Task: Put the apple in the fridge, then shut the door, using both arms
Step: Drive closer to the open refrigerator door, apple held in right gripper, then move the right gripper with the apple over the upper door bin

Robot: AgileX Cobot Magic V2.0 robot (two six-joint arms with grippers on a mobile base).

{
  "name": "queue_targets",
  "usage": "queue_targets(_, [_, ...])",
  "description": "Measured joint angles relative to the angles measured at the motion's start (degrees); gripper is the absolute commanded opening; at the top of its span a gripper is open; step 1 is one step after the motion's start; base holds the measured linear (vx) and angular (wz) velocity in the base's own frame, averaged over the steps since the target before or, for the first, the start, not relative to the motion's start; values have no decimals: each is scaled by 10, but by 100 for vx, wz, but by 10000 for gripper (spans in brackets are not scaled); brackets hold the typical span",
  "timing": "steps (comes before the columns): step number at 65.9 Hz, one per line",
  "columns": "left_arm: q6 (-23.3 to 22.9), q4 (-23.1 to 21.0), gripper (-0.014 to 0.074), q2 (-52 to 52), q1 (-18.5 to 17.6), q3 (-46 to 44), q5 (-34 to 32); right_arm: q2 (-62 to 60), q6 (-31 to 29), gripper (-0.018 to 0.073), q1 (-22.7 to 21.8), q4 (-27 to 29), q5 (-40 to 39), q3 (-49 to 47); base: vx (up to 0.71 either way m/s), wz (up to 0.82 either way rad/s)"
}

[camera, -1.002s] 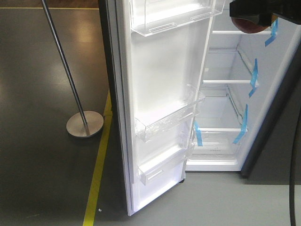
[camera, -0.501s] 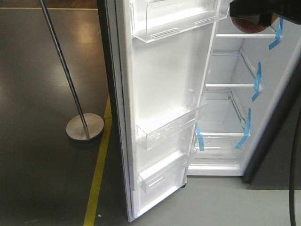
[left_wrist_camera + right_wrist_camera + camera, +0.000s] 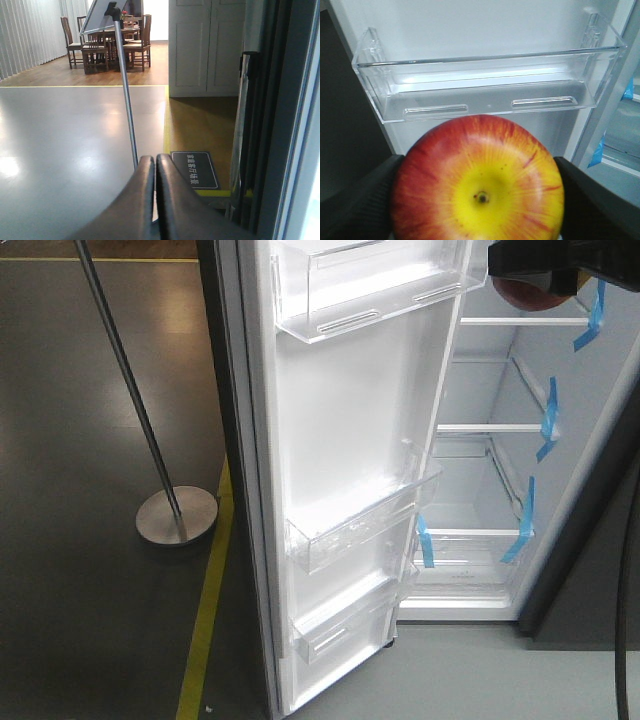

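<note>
Red-yellow apple (image 3: 477, 180) sits clamped in the right gripper (image 3: 479, 200), facing a clear bin (image 3: 490, 95) on the open door (image 3: 340, 440). Left gripper (image 3: 155, 172) pressed together, empty; steel pole (image 3: 130, 410) stands near the fridge (image 3: 480, 480).

The round glossy apple (image 3: 477, 180), low in the right wrist view, is red, streaked outward from a yellow centre. In the front view the tall narrow fridge (image 3: 480, 480) is white inside, with blue tape strips (image 3: 546, 418) at right; its tall narrow door (image 3: 340, 430) is white within too. The smooth floor (image 3: 80, 620) is dark grey, with a yellow painted line (image 3: 204, 620) lower left.
</note>
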Motion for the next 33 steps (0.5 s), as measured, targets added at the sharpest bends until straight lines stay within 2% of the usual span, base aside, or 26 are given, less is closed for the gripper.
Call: queue_targets(33, [0, 0, -6, 0, 0, 0, 0, 0, 0, 122, 0, 0, 0, 0, 4, -2])
